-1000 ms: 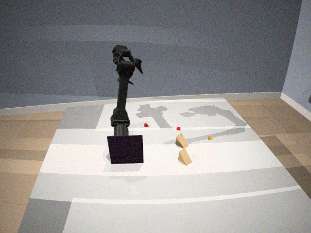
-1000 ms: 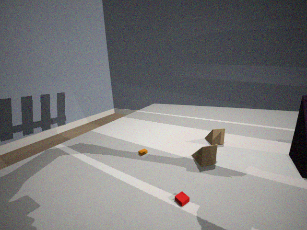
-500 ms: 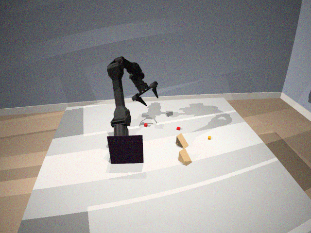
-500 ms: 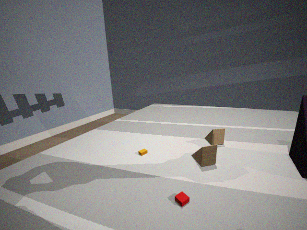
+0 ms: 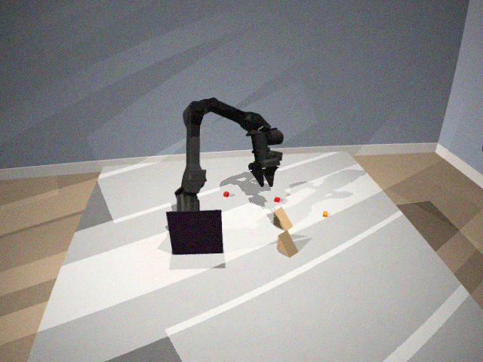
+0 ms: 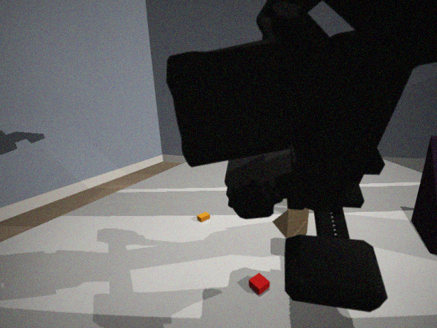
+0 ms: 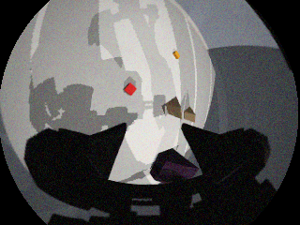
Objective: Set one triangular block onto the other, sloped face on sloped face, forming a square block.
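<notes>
Two wooden triangular blocks stand apart on the table. The one farther from the top camera, block (image 5: 284, 219) (image 6: 297, 223) (image 7: 172, 108), has its sloped face lit in that view. The other block (image 5: 287, 245) (image 7: 189, 114) stands closer to the top camera, with a sloped face also showing; the arm hides it in the exterior view. My gripper (image 5: 266, 185) (image 7: 155, 126) is open and empty. It hangs fingers down above the table, beyond and to the left of both blocks in the top view, touching neither.
A red cube (image 5: 277, 199) (image 6: 259, 283) (image 7: 129, 89) lies beyond the blocks, and another red cube (image 5: 226, 194) lies farther left. A small orange block (image 5: 325, 214) (image 6: 203, 216) (image 7: 176, 54) lies to the right. A dark upright panel (image 5: 195, 232) (image 7: 180, 170) stands before the arm's base.
</notes>
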Action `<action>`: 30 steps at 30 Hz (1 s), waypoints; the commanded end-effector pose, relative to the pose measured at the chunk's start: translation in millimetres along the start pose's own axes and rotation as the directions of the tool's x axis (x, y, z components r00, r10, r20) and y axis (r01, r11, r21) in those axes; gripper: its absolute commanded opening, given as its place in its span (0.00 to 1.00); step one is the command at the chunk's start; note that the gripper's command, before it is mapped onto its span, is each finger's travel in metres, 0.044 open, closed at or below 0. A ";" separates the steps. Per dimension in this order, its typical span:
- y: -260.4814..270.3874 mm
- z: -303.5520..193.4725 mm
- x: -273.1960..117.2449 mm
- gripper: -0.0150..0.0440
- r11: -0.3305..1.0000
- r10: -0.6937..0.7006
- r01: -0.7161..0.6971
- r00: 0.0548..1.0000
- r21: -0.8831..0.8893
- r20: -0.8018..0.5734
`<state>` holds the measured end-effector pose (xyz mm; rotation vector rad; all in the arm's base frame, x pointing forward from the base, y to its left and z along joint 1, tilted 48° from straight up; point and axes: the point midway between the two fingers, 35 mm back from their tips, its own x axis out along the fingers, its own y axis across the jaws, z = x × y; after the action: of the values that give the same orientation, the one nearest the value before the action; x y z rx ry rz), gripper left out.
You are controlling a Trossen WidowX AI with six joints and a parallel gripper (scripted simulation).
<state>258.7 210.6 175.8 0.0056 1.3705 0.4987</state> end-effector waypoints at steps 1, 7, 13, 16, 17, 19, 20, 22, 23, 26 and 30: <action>-45.6 6.5 26.6 1.00 0.943 0.121 -0.087 0.989 0.321 -0.088; -113.6 8.8 52.7 1.00 0.679 0.341 -0.185 0.936 0.711 -0.083; -149.9 6.8 58.5 1.00 0.392 0.487 -0.219 0.874 0.894 0.001; -149.9 6.8 58.5 1.00 0.392 0.487 -0.219 0.874 0.894 0.001; -149.9 6.8 58.5 1.00 0.392 0.487 -0.219 0.874 0.894 0.001; -149.9 6.8 58.5 1.00 0.392 0.487 -0.219 0.874 0.894 0.001; -149.9 6.8 58.5 1.00 0.392 0.487 -0.219 0.874 0.894 0.001; -149.9 6.8 58.5 1.00 0.392 0.487 -0.219 0.874 0.894 0.001; -149.8 6.8 58.8 1.00 0.392 0.487 -0.219 0.874 0.894 0.001; -148.1 7.2 62.2 1.00 0.392 0.486 -0.218 0.874 0.894 0.000; -145.2 7.6 68.0 1.00 0.392 0.485 -0.218 0.875 0.894 0.000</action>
<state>324.1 101.2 76.2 1.1761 1.7681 0.0739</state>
